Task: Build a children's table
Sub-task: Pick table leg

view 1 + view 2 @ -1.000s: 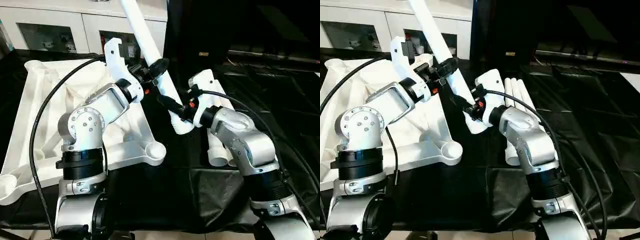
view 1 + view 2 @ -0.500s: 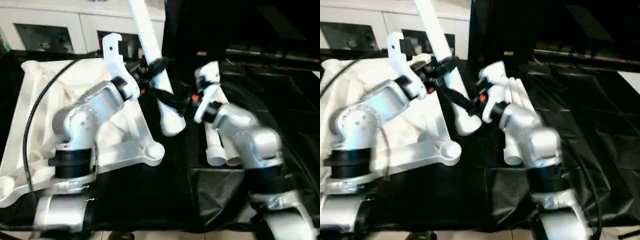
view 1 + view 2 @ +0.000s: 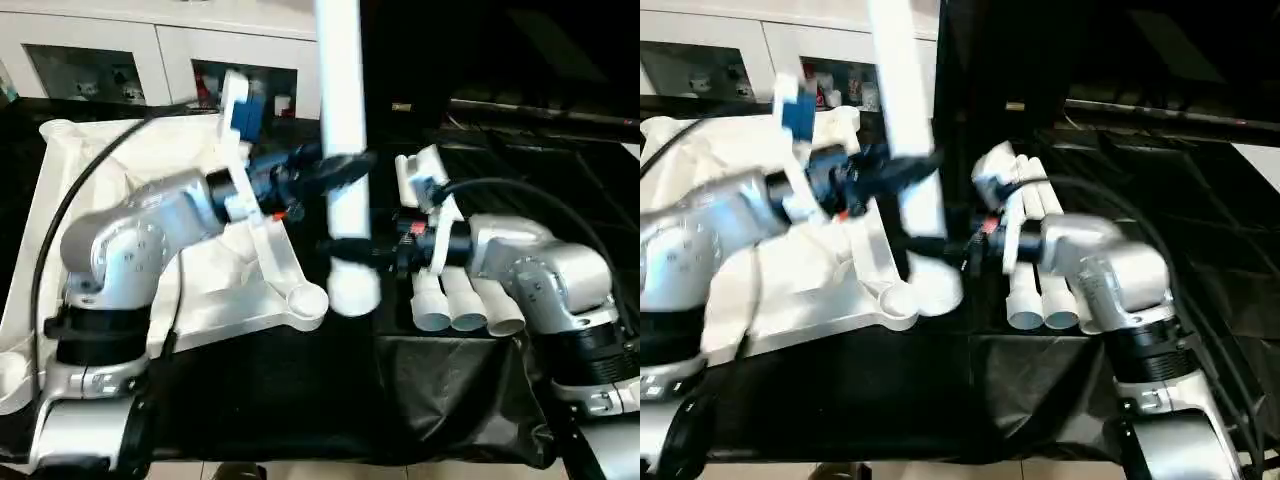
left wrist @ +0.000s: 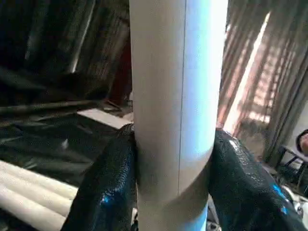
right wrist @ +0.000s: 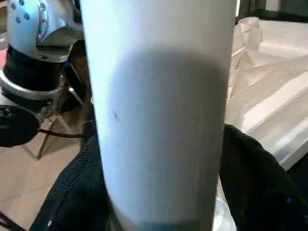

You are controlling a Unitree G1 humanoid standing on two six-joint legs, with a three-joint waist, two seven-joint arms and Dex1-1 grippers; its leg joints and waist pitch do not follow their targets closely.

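- The long white tapered plastic tube leg [image 3: 342, 120] is standing near upright above the black cloth-covered work surface [image 3: 470, 400], its wider lower end [image 3: 352, 288] hanging just beside the near round corner socket [image 3: 305, 300] of the white plastic ribbed tabletop [image 3: 120, 180], which is lying underside up on the robot's left.
- The left gripper [image 3: 335, 170] is clamping the leg at mid-length; in the left wrist view its black fingers [image 4: 108, 187] are pressing on both sides of the tube.
- The right gripper [image 3: 350, 247] is holding the same leg lower down, near the wide end; in the right wrist view one black finger [image 5: 255, 187] is lying against the tube and the opposite one is sitting on the far side.
- Judgement: the leg is looking light, hollow and rigid, with a smooth, likely slippery wall. Its taper is meaning that a loose hold could slide, so two grips spread along the length are suiting it.
- Three spare white tube legs [image 3: 465, 300] are lying side by side behind the right forearm, partly covered by it.
- The leg's upper end is running out of the head views.
- Motion blur is making it impossible to tell whether the lower end is over the socket or in front of it.
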